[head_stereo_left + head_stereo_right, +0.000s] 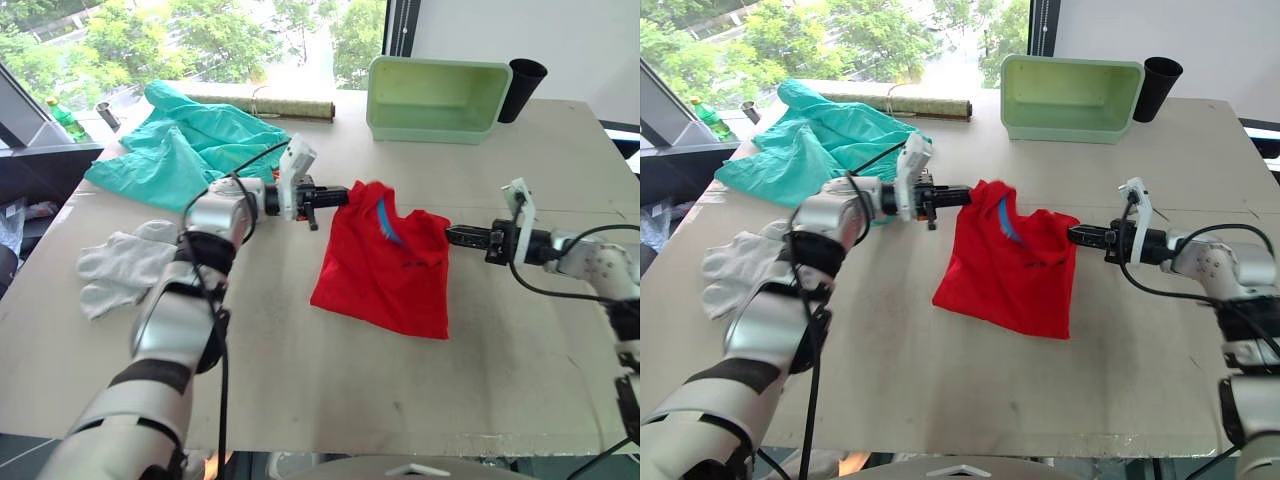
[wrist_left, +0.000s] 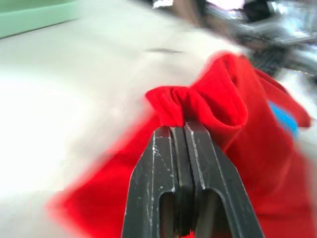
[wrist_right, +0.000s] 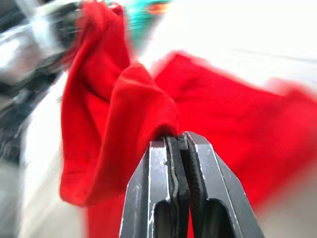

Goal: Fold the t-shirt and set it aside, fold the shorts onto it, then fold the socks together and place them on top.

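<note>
The red t-shirt [image 1: 385, 265] hangs in the middle of the table, its blue collar lining facing up and its lower part resting on the tabletop. My left gripper [image 1: 343, 196] is shut on the shirt's top left edge, and in the left wrist view its fingers [image 2: 198, 153] pinch a red fold. On the shirt's top right edge my right gripper [image 1: 450, 234] is shut too, with fabric bunched over its fingers [image 3: 195, 158]. The teal shorts [image 1: 185, 145] lie crumpled at the far left. Light grey socks [image 1: 125, 265] lie at the left, beside my left arm.
A pale green bin [image 1: 437, 98] stands at the back of the table with a black cup [image 1: 522, 88] to its right. A rolled mat [image 1: 265, 102] lies along the far edge by the window, and a green bottle [image 1: 66, 118] stands at the far left.
</note>
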Tool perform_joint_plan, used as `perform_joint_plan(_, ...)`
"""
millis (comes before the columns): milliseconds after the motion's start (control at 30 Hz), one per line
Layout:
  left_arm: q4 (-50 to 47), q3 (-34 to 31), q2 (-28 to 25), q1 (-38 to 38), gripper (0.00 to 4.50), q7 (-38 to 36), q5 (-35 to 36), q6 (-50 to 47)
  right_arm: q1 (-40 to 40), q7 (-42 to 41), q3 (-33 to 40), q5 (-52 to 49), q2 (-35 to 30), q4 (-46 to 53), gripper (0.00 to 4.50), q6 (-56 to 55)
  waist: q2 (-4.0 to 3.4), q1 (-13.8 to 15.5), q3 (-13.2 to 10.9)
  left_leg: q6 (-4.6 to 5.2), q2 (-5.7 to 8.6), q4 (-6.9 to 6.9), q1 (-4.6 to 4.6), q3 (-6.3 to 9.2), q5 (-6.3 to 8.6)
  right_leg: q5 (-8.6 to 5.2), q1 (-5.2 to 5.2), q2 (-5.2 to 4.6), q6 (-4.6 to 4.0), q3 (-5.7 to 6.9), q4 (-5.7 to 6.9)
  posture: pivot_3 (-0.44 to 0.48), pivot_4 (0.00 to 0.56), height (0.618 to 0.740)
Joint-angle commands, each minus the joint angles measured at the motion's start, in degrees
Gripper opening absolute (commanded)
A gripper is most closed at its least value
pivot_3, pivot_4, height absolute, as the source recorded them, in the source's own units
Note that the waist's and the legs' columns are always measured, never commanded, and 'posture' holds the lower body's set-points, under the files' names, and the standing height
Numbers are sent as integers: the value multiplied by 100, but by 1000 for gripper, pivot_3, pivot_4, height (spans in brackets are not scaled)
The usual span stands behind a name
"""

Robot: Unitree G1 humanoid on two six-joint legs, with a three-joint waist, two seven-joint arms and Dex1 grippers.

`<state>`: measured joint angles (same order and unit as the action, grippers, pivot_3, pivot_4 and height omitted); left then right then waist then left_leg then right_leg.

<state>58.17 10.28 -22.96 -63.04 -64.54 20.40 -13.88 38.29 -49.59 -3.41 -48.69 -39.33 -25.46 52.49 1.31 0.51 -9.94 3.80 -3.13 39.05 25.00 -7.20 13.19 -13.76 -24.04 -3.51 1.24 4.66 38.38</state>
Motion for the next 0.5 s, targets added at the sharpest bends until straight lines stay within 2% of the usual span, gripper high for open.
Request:
perform_joint_plan(33, 1031, 25, 242, -360, 0, 702, -732, 654, 673, 487, 439, 326, 246, -1146, 34, 285, 1, -20, -1, 1, 1, -1, 12, -6, 0, 2, -15, -3, 4, -2, 1, 0, 150, 740)
perform_joint_plan(133, 1403, 106, 370, -364, 0, 937, -1213, 1052, 1021, 914, 761, 532, 432, -1790, 34, 372, -1, -65, 0, -1, 0, -7, 44, -21, 0, 3, -62, -10, 5, -8, 16, 0, 150, 740)
perform_joint_plan(167, 1473, 14, 407, -390, 0, 1017, -1247, 1051, 1078, 1061, 913, 551, 462, -1903, 643, 425, -1, -70, 0, -2, -2, -3, 61, -20, -1, 3, -80, -11, 5, -6, 22, 0, 150, 740)
perform_joint_plan(233, 1566, -181, 460, -442, 0, 1076, -1270, 971, 1167, 1323, 1302, 514, 489, -2084, 1376, 580, -1, -56, 0, -2, -5, 7, 80, -22, -1, 3, -94, -15, 5, 4, 33, 0, 150, 740)
perform_joint_plan(300, 1598, -301, 480, -463, 0, 1079, -1329, 914, 1218, 1568, 1703, 440, 505, -2186, 2315, 723, -1, -62, 1, -2, -4, 14, 76, -23, -1, 3, -93, -19, 6, -1, 42, 0, 150, 740)
perform_joint_plan(400, 1598, -525, 499, -470, 993, 1193, -1332, 894, 1287, 1952, 2340, 259, 574, -2231, 3768, 844, -2, -70, 1, -1, -2, 20, 74, -20, -1, 11, -91, -26, 16, -1, 47, 0, 150, 740)
perform_joint_plan(433, 1595, -600, 510, -482, 1451, 1257, -1332, 906, 1276, 1988, 2444, 260, 594, -2154, 4222, 832, -2, -76, 1, 0, -2, 21, 75, -20, -1, 11, -91, -28, 17, -2, 46, 0, 150, 740)
perform_joint_plan(467, 1588, -695, 519, -500, 1992, 1391, -1321, 942, 1206, 1967, 2432, 321, 604, -1923, 4500, 812, -2, -82, 1, 0, -1, 23, 73, -20, -1, 12, -90, -30, 17, -3, 47, 0, 150, 740)
perform_joint_plan(500, 1581, -801, 535, -524, 2412, 1559, -1303, 993, 1131, 1901, 2392, 384, 601, -1696, 4500, 798, -2, -94, 1, 0, -1, 23, 74, -20, -1, 12, -90, -31, 17, -4, 47, 0, 150, 740)
